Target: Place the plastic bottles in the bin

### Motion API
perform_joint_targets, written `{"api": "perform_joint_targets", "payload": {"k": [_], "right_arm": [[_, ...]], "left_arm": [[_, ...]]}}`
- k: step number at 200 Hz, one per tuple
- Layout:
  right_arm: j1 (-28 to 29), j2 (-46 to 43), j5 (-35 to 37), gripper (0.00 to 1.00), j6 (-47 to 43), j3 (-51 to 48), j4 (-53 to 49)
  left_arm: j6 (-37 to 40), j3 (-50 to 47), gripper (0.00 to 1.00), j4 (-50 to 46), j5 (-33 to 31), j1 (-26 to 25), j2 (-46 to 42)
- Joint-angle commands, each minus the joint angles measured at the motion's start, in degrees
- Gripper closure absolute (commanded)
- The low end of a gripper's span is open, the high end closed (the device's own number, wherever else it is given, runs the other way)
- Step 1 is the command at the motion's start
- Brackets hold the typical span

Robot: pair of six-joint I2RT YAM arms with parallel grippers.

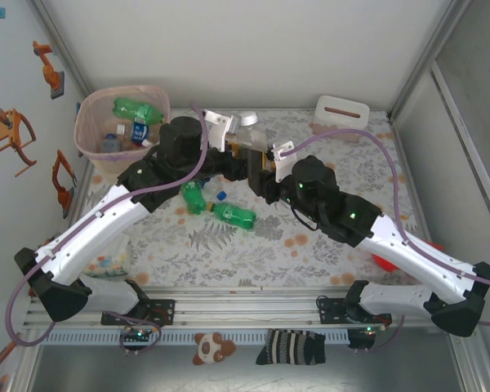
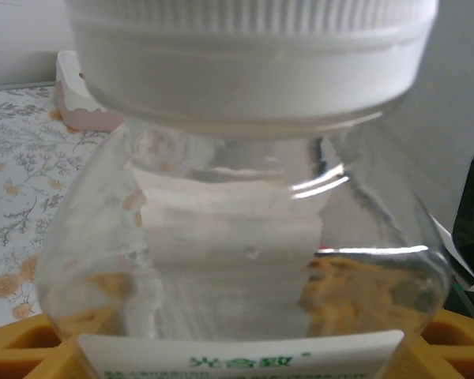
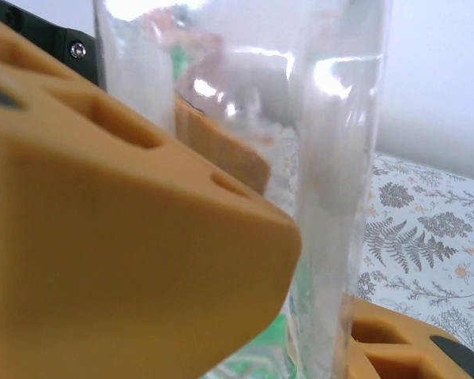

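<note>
A clear bottle [image 1: 249, 133] with a white cap is held upright above the table's back middle. My left gripper [image 1: 238, 155] is closing on it from the left and my right gripper [image 1: 266, 158] is shut on it from the right. The left wrist view has the bottle [image 2: 237, 237] close up, between the orange fingers [image 2: 20, 343] of that gripper [image 2: 237, 351]. In the right wrist view the bottle [image 3: 332, 158] stands between that gripper's [image 3: 324, 316] fingers [image 3: 142, 237]. Two green bottles [image 1: 194, 197] [image 1: 234, 216] lie on the table. The bin [image 1: 88, 135] at the back left holds a green bottle [image 1: 139, 109] and blue-labelled ones [image 1: 139, 131].
A white box with a slot [image 1: 341, 115] stands at the back right. A small blue cap [image 1: 221, 195] lies between the green bottles. A red object [image 1: 384, 262] shows beside the right arm, and a bag of small coloured things [image 1: 110, 263] lies by the left arm.
</note>
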Motion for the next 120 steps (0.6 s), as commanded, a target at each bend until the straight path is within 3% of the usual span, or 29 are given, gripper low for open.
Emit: {"api": "perform_joint_targets", "payload": {"k": [1, 23, 74, 120], "right_arm": [[-0.1, -0.8, 0.3, 0.7, 0.4, 2.0, 1.3], [-0.1, -0.7, -0.4, 0.67, 0.2, 2.2, 1.1], [-0.1, -0.5, -2.1, 0.35, -1.0, 4.1, -2.6], [-0.1, -2.8, -1.8, 0.3, -0.7, 3.4, -3.7]], "left_arm": [[2.4, 1.5, 0.38, -0.4, 1.6, -0.2, -1.5], [2.7, 1.4, 0.39, -0.8, 0.3, -0.2, -1.9], [2.3, 3.1, 0.41, -4.0, -1.8, 2.6, -2.0], [2.8, 5.9, 0.42, -10.3, -2.8, 10.4, -3.1]]}}
